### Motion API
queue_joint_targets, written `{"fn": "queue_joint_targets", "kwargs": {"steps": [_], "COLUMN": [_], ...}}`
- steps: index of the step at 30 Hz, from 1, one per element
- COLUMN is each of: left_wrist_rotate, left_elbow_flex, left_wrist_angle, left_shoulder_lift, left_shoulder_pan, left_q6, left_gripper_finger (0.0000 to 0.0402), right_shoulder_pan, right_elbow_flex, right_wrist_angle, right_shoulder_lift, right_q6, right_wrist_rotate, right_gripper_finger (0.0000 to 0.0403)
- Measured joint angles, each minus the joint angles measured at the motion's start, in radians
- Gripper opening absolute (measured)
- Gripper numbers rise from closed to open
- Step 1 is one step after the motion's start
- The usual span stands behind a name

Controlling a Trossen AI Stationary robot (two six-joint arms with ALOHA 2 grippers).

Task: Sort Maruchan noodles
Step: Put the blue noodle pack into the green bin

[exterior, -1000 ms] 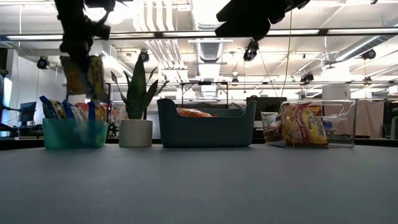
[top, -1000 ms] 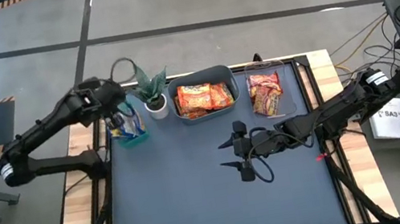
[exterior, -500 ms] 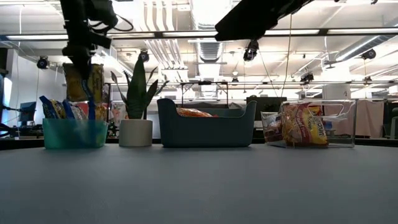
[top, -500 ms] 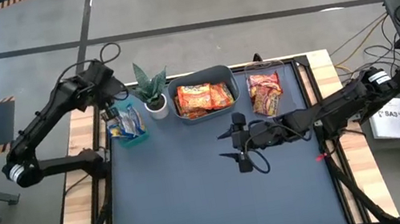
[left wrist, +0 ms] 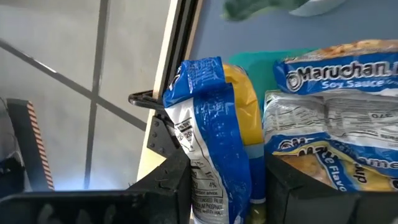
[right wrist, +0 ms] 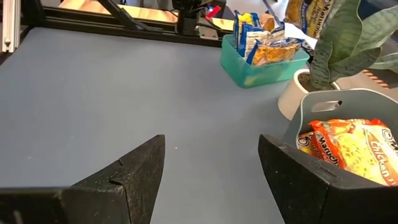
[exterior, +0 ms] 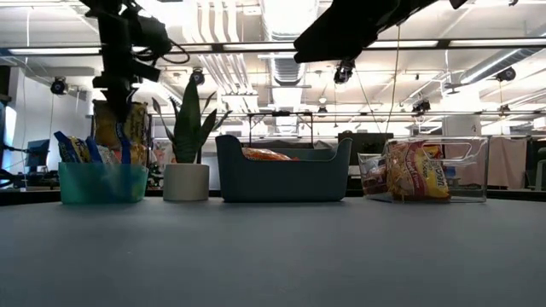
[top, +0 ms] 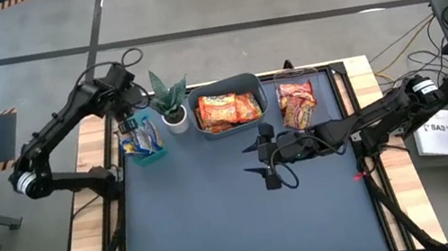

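Note:
At the table's far left stands a teal bin (top: 146, 148) with several blue-and-yellow Maruchan packets (left wrist: 336, 124) upright in it. My left gripper (top: 124, 117) hangs over that bin, shut on one more blue-and-yellow packet (exterior: 119, 125). My right gripper (top: 265, 161) hovers open above the middle of the table, nothing between its fingers (right wrist: 124, 177). Orange packets (top: 227, 109) lie in a dark grey tub (top: 248, 78), and red-and-white ones (top: 297, 104) in a clear box (top: 323, 109). My left gripper pinches the packet's upper end (left wrist: 208, 193) between its two fingers (left wrist: 165, 186), which come from above, slanting down. The packet hangs below them, upright and edge-on to the wrist view, over the teal bin. Whether its lower end touches the packets there, I cannot tell.
A potted green plant (top: 172, 107) in a white pot stands between the teal bin and the grey tub. The near half of the blue-grey tabletop (top: 224, 235) lies bare. Wooden rails and black frame bars run along the table's left and right sides.
My left gripper has swung toward the table's far edge with the packet, its wrist turning. The packet still hangs below the fingers, now farther back over the teal bin.

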Motion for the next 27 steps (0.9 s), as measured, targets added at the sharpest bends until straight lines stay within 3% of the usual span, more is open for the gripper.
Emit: {"fn": "queue_joint_targets", "kwargs": {"steps": [13, 27], "left_wrist_rotate": [0.161, 0.164], "left_elbow_flex": [0.0, 0.0], "left_wrist_angle": [-0.005, -0.016], "left_shoulder_lift": [0.041, 0.147], "left_shoulder_pan": [0.112, 0.113], "left_q6": [0.073, 0.079], "left_gripper_finger": [0.01, 0.01], "right_shoulder_pan": [0.0, 0.0], "right_elbow_flex": [-0.002, -0.002], "right_wrist_angle": [0.0, 0.0], "right_shoulder_lift": [0.0, 0.001], "right_q6": [0.019, 0.026], "right_wrist_rotate": [0.0, 0.0], "right_gripper_finger": [0.0249, 0.0249]}}
